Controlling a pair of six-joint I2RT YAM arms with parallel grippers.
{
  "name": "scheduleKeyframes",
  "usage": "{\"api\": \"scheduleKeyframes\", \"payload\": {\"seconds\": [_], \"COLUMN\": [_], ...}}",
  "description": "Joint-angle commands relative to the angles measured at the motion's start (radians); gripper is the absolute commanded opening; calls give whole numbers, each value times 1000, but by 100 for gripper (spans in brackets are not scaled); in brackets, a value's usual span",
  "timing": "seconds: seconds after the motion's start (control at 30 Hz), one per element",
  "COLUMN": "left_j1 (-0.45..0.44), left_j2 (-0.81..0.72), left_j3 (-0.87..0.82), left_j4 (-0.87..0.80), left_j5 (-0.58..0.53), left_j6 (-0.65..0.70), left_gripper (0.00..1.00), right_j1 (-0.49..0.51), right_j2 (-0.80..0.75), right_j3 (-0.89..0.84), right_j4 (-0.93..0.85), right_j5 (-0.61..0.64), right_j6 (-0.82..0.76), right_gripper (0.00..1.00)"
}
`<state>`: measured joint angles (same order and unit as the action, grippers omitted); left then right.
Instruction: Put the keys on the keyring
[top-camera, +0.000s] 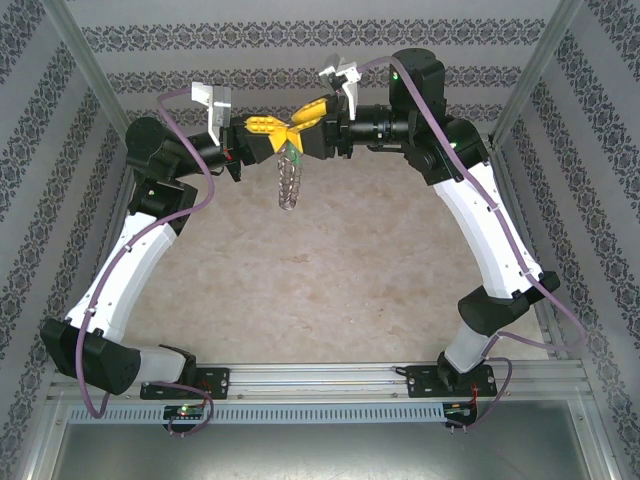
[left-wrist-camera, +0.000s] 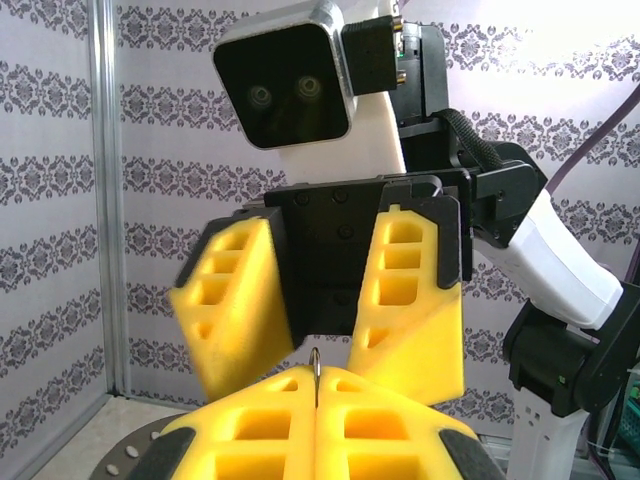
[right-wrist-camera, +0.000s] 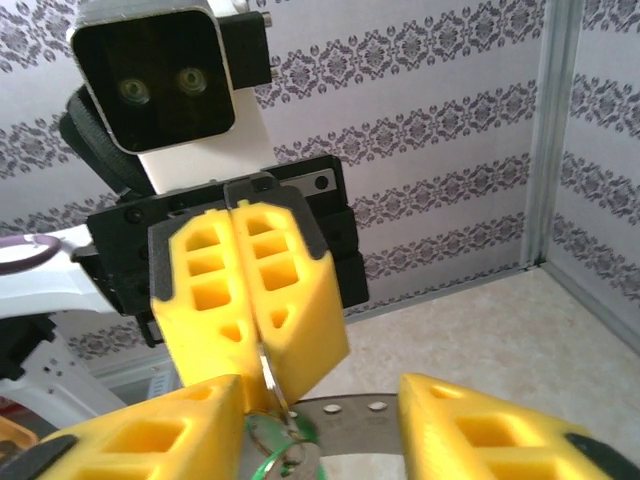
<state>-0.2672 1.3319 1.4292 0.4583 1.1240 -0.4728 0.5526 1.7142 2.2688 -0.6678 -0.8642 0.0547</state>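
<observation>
Two tools meet head-on above the tabletop (top-camera: 330, 270), the keyring (top-camera: 288, 175) dangling between them.
Nearest in the right wrist view, the right tool (right-wrist-camera: 320, 400) stands with its jaws apart (the green key (right-wrist-camera: 272, 455) shows low between its fingers, contact unclear); beyond it the left tool (right-wrist-camera: 262, 365) is clamped tight on the keyring's thin top edge, and the silvery fringe hangs straight down under that grip.

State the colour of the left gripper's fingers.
Bright yellow. The fingers of the left gripper show best in the right wrist view.
</observation>
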Motion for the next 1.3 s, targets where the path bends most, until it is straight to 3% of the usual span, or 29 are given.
{"api": "scheduleKeyframes", "payload": {"seconds": [0.0,0.07,0.13,0.5,0.63,0.77,0.87,1.17,1.27], "left_j1": [-1,-1,-1,-1,0,0,-4,-106,-136], "left_j2": [-4,-5,-7,-15,-45,-76,-80,-17,11], "left_j3": [35,34,32,44,89,160,209,367,399], "left_j4": [70,68,65,-9,-290,-656,-830,-1150,-1185], "left_j5": [19,17,16,5,2,-40,-82,-236,-255], "left_j6": [-10,-11,-6,44,238,488,608,848,871], "left_gripper": [0,0,0,2,21,24,24,24,25], "right_j1": [12,16,19,27,11,6,11,38,45], "right_j2": [17,29,33,34,46,88,116,130,127], "right_j3": [24,47,56,99,162,277,328,340,328], "right_j4": [21,-1,-14,-94,-242,-408,-491,-548,-555], "right_j5": [-36,-47,-57,-30,36,67,85,119,124], "right_j6": [-2,-15,-25,-104,-213,-327,-391,-459,-469], "right_gripper": [28,11,1,0,0,0,0,0,0]}}
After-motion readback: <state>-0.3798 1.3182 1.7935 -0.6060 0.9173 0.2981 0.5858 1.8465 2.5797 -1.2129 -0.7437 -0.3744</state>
